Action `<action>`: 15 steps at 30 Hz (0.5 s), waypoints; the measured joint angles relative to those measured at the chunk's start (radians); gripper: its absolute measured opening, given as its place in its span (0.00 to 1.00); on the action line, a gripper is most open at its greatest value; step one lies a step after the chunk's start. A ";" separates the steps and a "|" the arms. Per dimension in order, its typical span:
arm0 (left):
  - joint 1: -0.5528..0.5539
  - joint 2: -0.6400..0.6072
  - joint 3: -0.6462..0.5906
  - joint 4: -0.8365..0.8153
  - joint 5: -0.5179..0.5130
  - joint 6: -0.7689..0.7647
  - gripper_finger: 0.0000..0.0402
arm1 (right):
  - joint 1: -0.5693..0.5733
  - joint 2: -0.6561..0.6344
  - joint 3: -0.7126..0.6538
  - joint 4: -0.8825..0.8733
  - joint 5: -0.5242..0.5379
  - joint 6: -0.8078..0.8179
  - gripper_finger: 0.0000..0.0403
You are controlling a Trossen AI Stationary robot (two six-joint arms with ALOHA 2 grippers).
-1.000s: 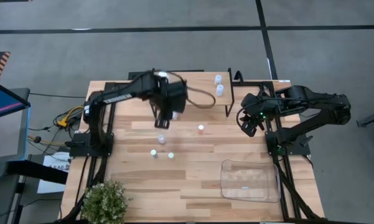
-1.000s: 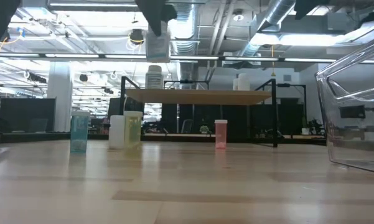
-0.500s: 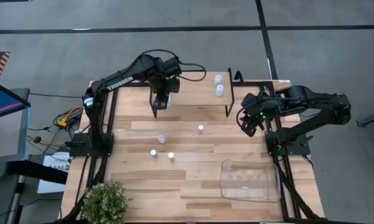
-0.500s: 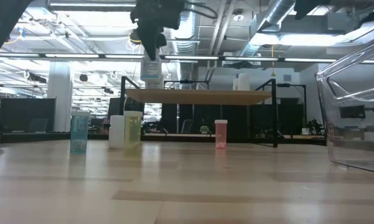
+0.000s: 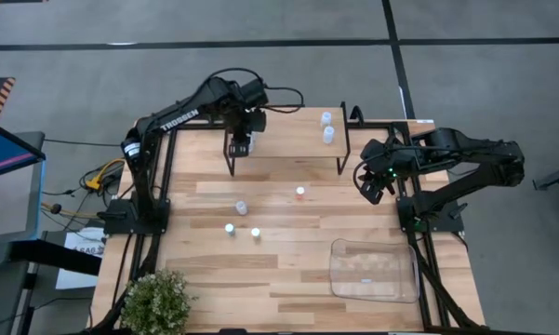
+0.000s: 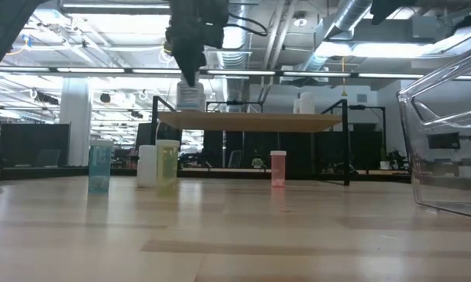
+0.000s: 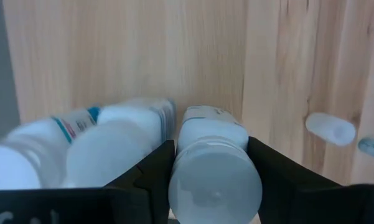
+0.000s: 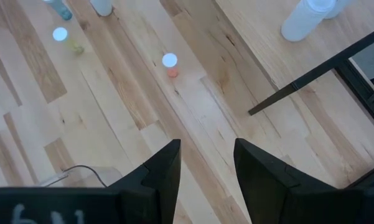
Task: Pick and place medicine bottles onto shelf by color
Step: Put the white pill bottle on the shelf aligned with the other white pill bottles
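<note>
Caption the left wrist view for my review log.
Left pincer holds a white bottle over the shelf, beside another bottle.

high: straight down, far | low: table-level, level | wrists: close, looking down | shared: shelf [image 5: 284, 140], red bottle [image 6: 278, 169]

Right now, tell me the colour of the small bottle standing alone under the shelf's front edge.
Red-orange, with a white cap; the low view shows the body best.
</note>
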 joint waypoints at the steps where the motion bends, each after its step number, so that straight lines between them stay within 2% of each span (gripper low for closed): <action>1: 0.001 0.000 0.000 0.009 0.000 0.004 0.37 | 0.000 0.000 0.000 0.000 0.000 0.000 0.42; 9: 0.005 0.000 0.000 0.050 -0.002 0.027 0.40 | 0.000 0.000 0.000 0.000 0.000 0.011 0.42; 15: 0.013 0.000 0.000 0.049 -0.003 -0.017 0.49 | 0.000 0.000 0.000 0.000 0.000 0.010 0.42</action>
